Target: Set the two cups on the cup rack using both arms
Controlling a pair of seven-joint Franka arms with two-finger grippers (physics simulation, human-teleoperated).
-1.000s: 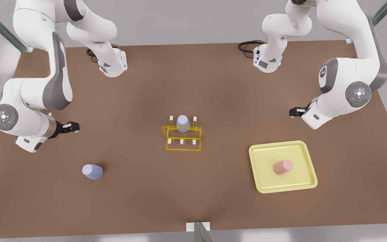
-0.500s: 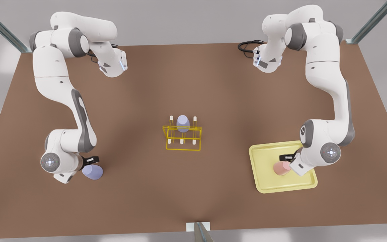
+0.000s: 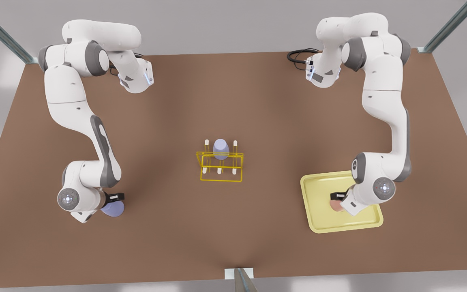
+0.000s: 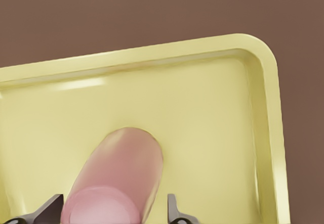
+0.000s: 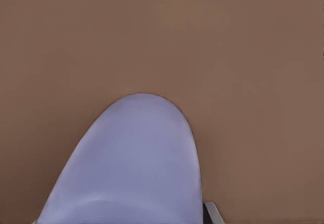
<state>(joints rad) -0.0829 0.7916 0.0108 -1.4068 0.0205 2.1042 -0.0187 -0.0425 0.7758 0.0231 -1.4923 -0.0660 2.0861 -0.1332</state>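
Left gripper fingers spread astride the pink cup on the yellow tray, right gripper at the lavender cup, its finger state unclear — both cups look light, rigid, slick, tapered — pinch mid-wall.

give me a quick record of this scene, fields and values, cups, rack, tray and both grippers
pink cup: upside down on the tray, between the left gripper's fingers
left gripper: open, down at the pink cup, front view's right
lavender cup: upside down on the table, front view's left
right gripper: at the lavender cup, which sits close under its camera
rack: mid-table, another lavender cup on a rear peg
task state: neither cup lifted yet
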